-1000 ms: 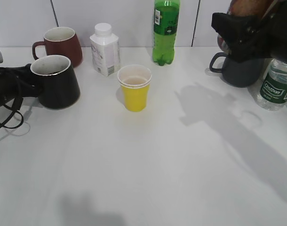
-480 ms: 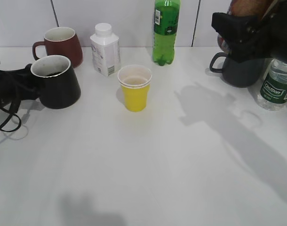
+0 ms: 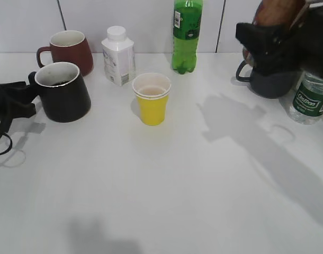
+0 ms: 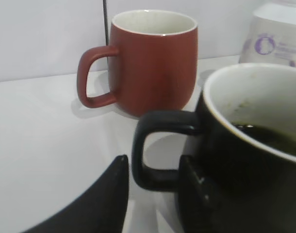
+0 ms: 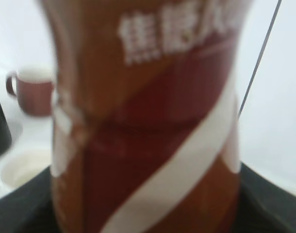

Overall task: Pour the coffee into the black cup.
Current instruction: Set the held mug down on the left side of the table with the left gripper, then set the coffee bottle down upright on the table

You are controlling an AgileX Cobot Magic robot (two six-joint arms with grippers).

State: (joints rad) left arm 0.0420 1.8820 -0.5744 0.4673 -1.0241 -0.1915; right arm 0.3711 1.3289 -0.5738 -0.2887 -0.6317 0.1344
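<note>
1. Looking across the white table (image 3: 167, 180) in the exterior view, the black cup (image 3: 63, 92) is standing upright at the left, its handle pointing toward the left hand (image 3: 21, 100), which is sitting at the table's left edge right by that handle. The maroon mug (image 3: 69, 50) is standing just behind the black cup, the white bottle (image 3: 118, 57) beside it, the yellow cup (image 3: 151, 98) near the middle and the green bottle (image 3: 187, 34) at the back. The right hand (image 3: 275, 39) is hanging at the upper right, gripping the coffee bottle (image 3: 272, 9) above the dark grey mug (image 3: 270, 82); a water bottle (image 3: 310, 98) is standing at the right edge.

2. Showing in the left wrist view, the black cup (image 4: 245, 160) is holding dark liquid, and the left hand's fingers (image 4: 97, 204) are standing apart on either side of the lower handle, not clamping it. The maroon mug (image 4: 148, 60) is standing behind.

3. Filling the right wrist view, the coffee bottle (image 5: 148, 121) is sitting clamped in the right hand; the picture is blurring its label.
</note>
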